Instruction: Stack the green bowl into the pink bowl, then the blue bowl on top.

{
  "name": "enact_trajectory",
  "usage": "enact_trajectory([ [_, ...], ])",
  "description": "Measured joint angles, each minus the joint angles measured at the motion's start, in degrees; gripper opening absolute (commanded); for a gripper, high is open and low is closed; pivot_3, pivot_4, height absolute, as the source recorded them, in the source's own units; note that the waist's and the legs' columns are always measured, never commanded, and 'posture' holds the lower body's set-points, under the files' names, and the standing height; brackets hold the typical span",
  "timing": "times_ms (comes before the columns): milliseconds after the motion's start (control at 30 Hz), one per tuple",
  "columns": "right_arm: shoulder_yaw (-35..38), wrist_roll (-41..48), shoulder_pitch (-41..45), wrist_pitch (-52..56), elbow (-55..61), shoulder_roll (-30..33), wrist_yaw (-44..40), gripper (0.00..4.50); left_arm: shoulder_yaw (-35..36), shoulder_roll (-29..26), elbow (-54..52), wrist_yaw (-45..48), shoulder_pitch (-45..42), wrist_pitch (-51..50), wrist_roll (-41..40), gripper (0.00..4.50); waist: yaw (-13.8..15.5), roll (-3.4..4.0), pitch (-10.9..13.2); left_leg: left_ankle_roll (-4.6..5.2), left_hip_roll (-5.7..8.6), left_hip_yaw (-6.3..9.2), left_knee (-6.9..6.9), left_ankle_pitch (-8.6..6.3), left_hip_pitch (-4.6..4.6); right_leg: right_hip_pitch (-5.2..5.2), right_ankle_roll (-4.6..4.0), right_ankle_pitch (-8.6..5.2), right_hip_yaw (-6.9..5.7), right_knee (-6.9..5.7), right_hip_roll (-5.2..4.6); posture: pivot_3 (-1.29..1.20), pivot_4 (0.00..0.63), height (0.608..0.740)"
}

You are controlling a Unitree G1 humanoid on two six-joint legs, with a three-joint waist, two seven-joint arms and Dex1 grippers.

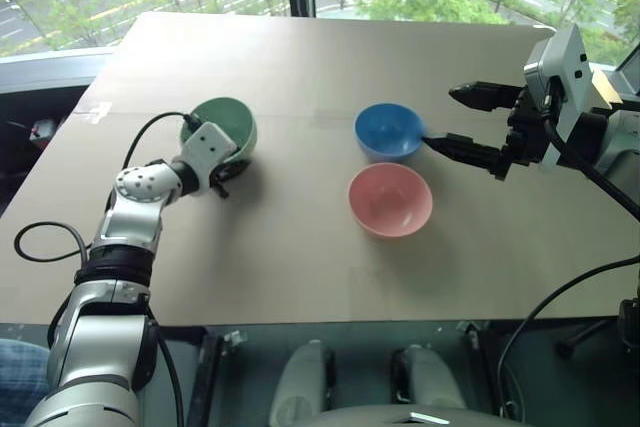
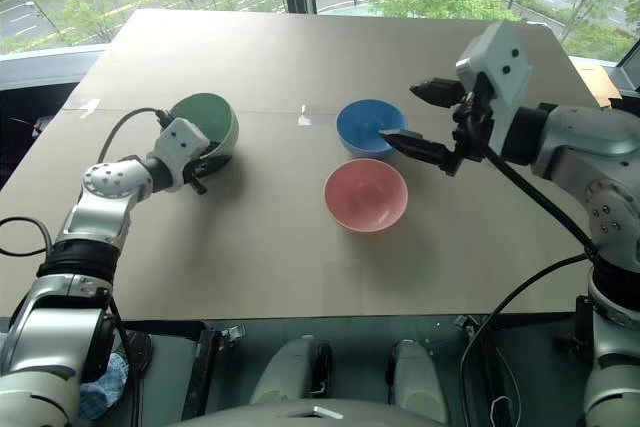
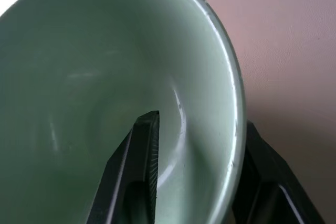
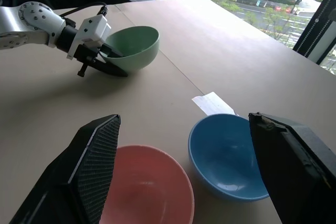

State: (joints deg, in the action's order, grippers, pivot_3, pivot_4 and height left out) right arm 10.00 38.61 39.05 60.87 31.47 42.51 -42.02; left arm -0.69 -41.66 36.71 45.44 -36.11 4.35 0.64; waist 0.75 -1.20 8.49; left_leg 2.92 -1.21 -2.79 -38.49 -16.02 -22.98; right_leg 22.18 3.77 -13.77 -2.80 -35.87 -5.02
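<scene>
- The left gripper is closing on the rim of the green bowl: in the left wrist view one black finger lies inside the bowl and the other sits outside the wall, with the rim between them
- The green bowl is tipped toward the arm, its far side lifted and its mouth facing the gripper; it lies on the left part of the table, well apart from the other two bowls
- The right gripper hangs above the table with its two fingers spread wide and nothing between them; it is just to the right of the blue bowl, its lower finger reaching close over that bowl's right edge
- The blue bowl stands upright near the middle of the table; the pink bowl stands upright just in front of it, nearer the robot, the two rims almost touching
- No brand, label or readable writing shows on the bowls or grippers; a small strip of pale tape lies on the surface near the blue bowl
- The table is covered in plain brown board with a seam across it
- Behind it a large window looks out on green trees and a road with painted markings
</scene>
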Motion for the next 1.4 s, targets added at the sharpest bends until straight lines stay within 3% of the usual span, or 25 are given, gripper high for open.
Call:
enact_trajectory([
  [33,0.0,0.1,0.0,0.0,0.0,0.1,0.3,4.12,0.2,-0.2,0.3,-0.1,-1.1,1.2,0.1,0.1,0.2,-0.01,0.0,0.0,-0.01,0.03,-0.02,0.0,0.0,-0.01,0.0,0.0,-0.01,0.0,-0.01,0.0,0.15,0.74],
  [333,-0.1,1.6,-0.2,0.0,0.0,1.0,2.5,4.12,-3.1,-0.5,12.2,4.6,-9.6,8.8,3.9,0.1,0.2,-0.05,0.0,0.01,0.15,0.02,-0.05,0.0,-0.05,0.01,0.01,0.01,-0.04,-0.02,0.0,0.0,0.15,0.74],
  [467,-0.2,2.3,-0.2,0.0,0.0,1.1,2.7,4.12,-4.3,1.8,13.5,9.7,-17.3,10.8,3.6,0.1,0.2,-0.09,0.0,0.06,0.2,0.09,-0.38,-0.03,-0.73,0.45,0.03,0.02,-0.25,-0.06,-0.01,0.0,0.15,0.74],
  [667,-0.7,2.4,-0.2,-0.1,0.0,1.1,3.5,4.12,-9.0,5.7,3.0,22.0,-21.5,12.0,1.9,0.1,-0.1,-0.07,0.0,0.12,0.22,0.01,-0.49,-0.06,-0.89,0.53,0.05,0.02,-0.34,-0.01,-0.02,0.0,0.15,0.74],
  [867,-1.2,2.3,-0.2,-0.7,0.0,1.2,3.8,4.12,-13.1,6.2,-17.2,36.5,-18.7,11.3,-5.6,0.1,-0.3,-0.02,0.0,0.12,0.13,0.14,-0.55,-0.06,-0.79,0.5,0.05,0.02,-0.24,-0.09,0.0,0.0,0.15,0.74],
  [1067,-2.0,2.3,-0.2,-1.2,0.0,1.3,4.2,4.12,-16.0,6.2,-26.9,41.5,-15.0,12.5,-8.1,0.1,0.0,-0.02,0.0,0.15,0.12,0.19,-0.72,-0.07,-0.78,0.5,0.06,0.03,-0.16,-0.09,0.01,0.0,0.15,0.74],
  [1367,-2.7,2.3,-0.2,-1.8,0.0,1.3,4.9,4.12,-18.0,9.7,-22.6,42.1,-12.8,26.2,-7.5,0.1,0.0,-0.02,0.0,0.25,0.19,0.18,-0.73,-0.13,-0.83,0.48,0.12,0.07,-0.15,-0.1,-0.01,0.0,0.15,0.74],
  [1400,-2.8,2.3,-0.2,-1.9,0.0,1.3,5.0,4.12,-18.0,10.1,-22.4,42.0,-12.7,26.8,-7.5,0.5,0.0,-0.03,0.0,0.25,0.18,0.19,-0.72,-0.13,-0.84,0.49,0.12,0.07,-0.15,-0.09,0.0,0.0,0.15,0.74],
])
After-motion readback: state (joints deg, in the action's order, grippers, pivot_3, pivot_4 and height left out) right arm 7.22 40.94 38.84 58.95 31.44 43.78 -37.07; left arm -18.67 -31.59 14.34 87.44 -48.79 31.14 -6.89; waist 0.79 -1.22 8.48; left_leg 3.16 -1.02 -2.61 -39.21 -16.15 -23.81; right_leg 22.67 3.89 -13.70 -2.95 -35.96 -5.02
